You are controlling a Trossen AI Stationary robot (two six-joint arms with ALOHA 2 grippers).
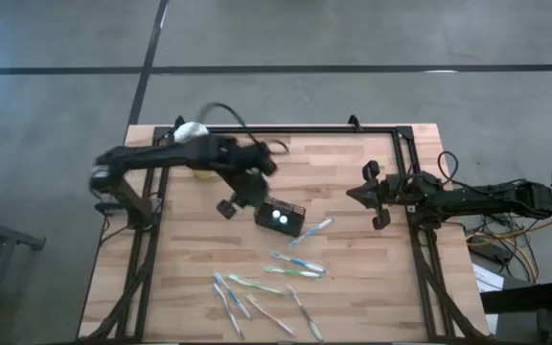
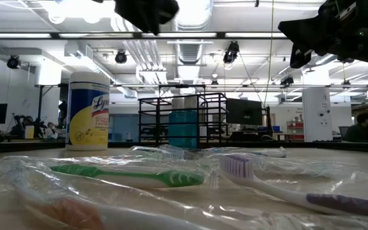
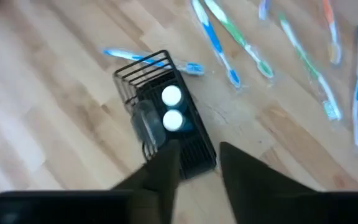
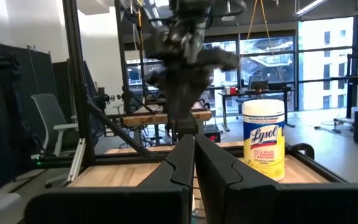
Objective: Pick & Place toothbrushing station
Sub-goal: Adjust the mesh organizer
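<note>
The black wire-mesh caddy point(image 1: 282, 218) stands on its base on the wooden table; it also shows in the left wrist view point(image 3: 163, 121) and the low view point(image 2: 183, 120). Two white round tops point(image 3: 171, 107) show inside it. Several wrapped toothbrushes point(image 1: 295, 270) lie flat on the table near the caddy, toward the near edge. My left gripper point(image 3: 197, 168) is moving, nearly shut, above the caddy's left end, well clear of it. It also shows in the high view point(image 1: 242, 199). My right gripper point(image 4: 194, 155) is shut and empty at the table's right side point(image 1: 367, 194).
A yellow Lysol jar with a white lid point(image 2: 87, 110) stands at the far left of the table, partly under my left arm point(image 1: 192, 134). A black frame point(image 1: 372, 129) runs along the table's far and side edges. One blue toothbrush point(image 3: 146, 59) lies against the caddy.
</note>
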